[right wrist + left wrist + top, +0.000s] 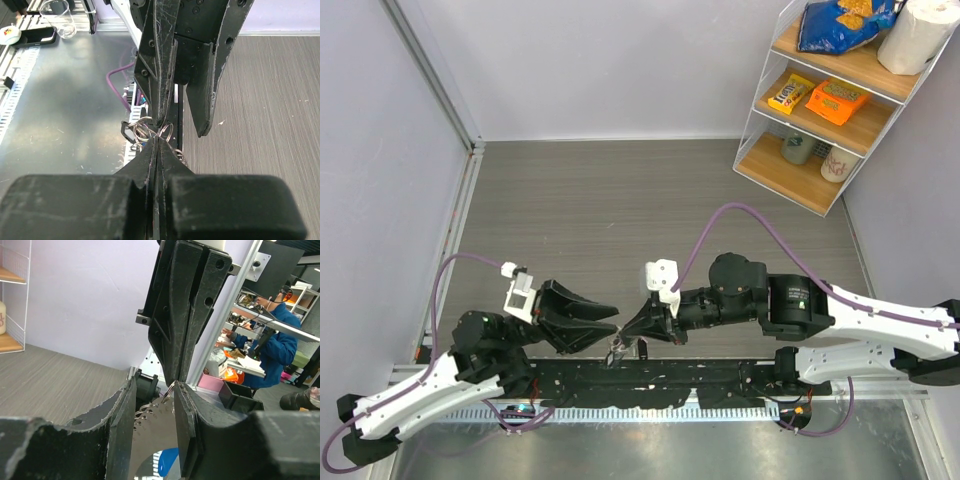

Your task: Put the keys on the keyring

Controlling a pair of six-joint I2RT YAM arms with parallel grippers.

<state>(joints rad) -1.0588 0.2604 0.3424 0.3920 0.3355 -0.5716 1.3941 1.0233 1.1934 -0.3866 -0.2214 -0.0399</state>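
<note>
**Q:** Status?

**A:** My grippers meet at the table's (620,200) 6 o'clock edge. The left gripper (613,325), at 9 o'clock of the keyring (150,131), has its fingers parted and holds nothing. The right gripper (157,142), coming from 3 o'clock, is pinched closed on the ring wire.

**Q:** Keys on?

**A:** I can't tell, the tangle is too small. I judge the threading unfinished.

White-and-black arms (880,318), purple cables (760,215), scuffed black fingers (122,440), perhaps blue sticker (798,292)
</note>
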